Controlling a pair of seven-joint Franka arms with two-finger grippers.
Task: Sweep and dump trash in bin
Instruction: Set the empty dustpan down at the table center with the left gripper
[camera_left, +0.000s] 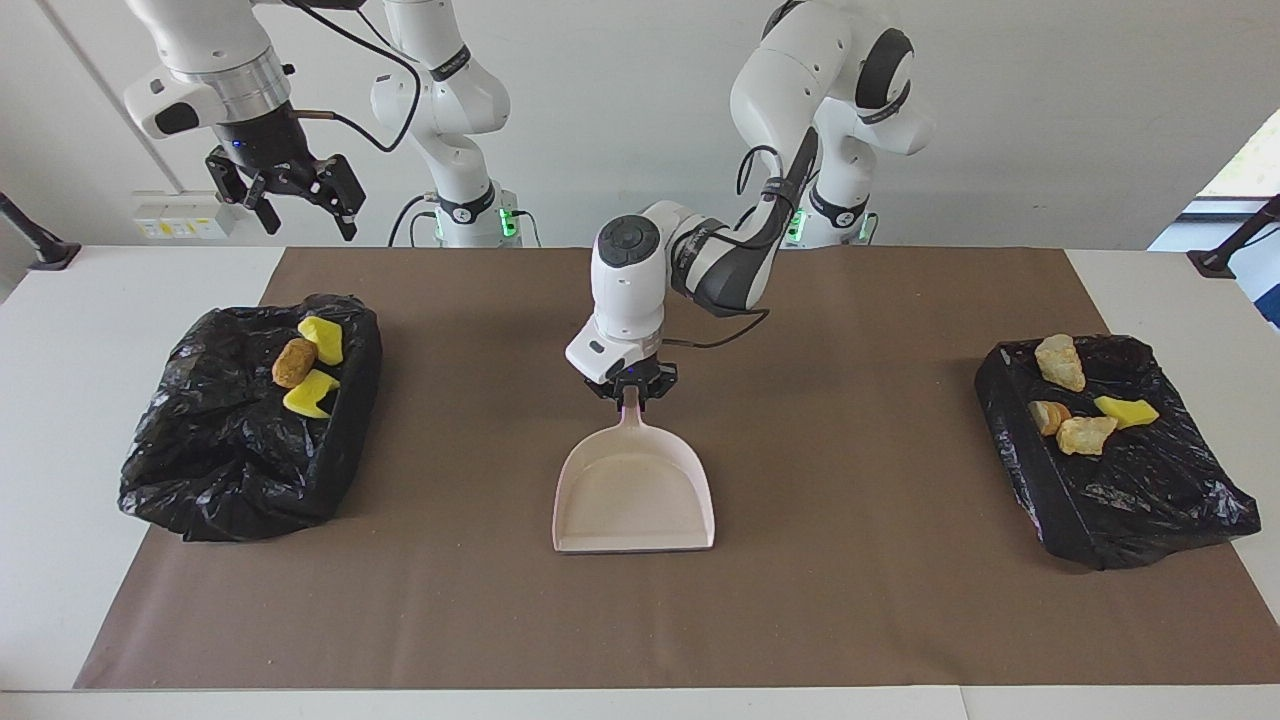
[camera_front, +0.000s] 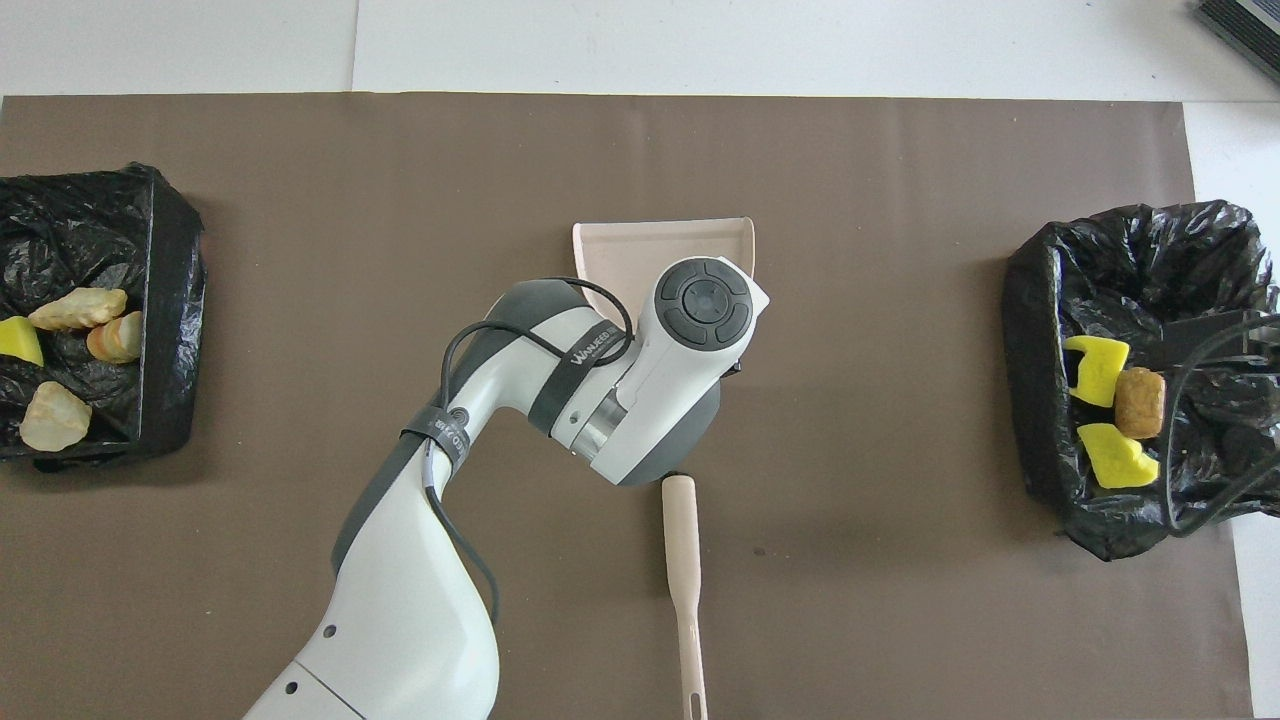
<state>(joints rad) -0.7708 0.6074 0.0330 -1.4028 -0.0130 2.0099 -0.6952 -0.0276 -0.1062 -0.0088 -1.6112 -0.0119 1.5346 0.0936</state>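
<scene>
Left end effector (camera_left: 630, 392) at dustpan (camera_left: 634, 493) handle.

In the overhead view the left arm (camera_front: 620, 400) hides the dustpan (camera_front: 640, 250) handle and its own gripper, the brush (camera_front: 682, 560) is cut off at the bottom edge, and one yellow scrap (camera_front: 15, 340) is clipped at the side edge.

The left arm folds down low over the middle of the tabletop, wrist vertical, its claw (camera_left: 630, 388) pointing straight down with the fingers around a handle. The right arm waits raised at its own end, its claw (camera_left: 290, 195) hanging in the air, fingers spread apart.
</scene>
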